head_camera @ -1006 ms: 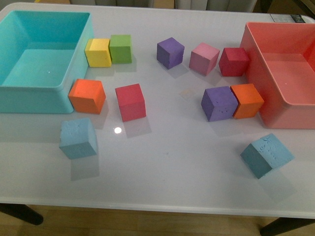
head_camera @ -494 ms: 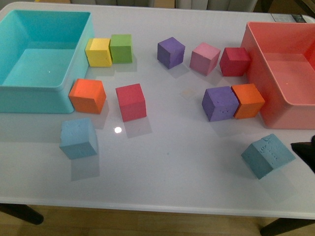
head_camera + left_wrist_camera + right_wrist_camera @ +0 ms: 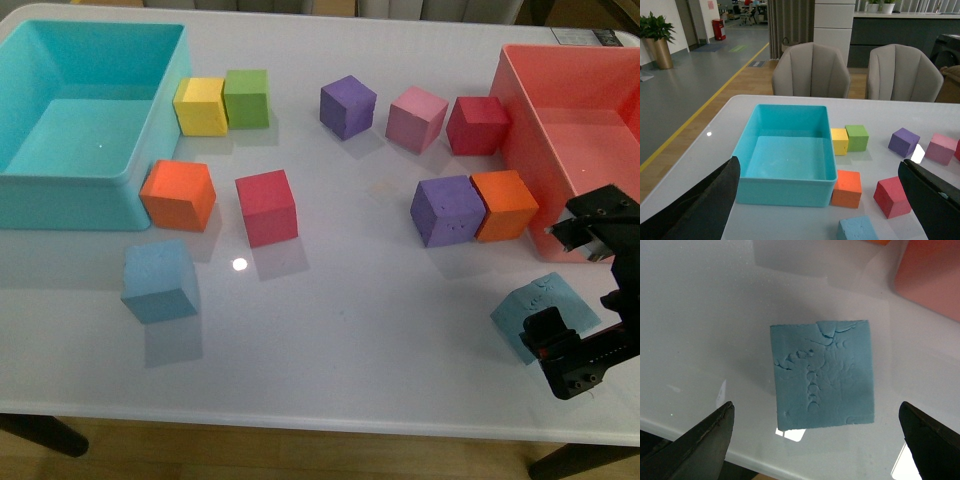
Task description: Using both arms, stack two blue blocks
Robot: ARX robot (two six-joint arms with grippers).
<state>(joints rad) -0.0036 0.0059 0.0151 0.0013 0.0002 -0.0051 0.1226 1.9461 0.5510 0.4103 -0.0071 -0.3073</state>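
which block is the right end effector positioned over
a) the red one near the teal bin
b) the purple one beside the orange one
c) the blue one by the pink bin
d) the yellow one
c: in the right wrist view the dented blue block lies between the spread fingers of the right end effector, untouched, and the front view places that block just in front of the pink bin.

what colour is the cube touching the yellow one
Green cube, clearest in the front view.
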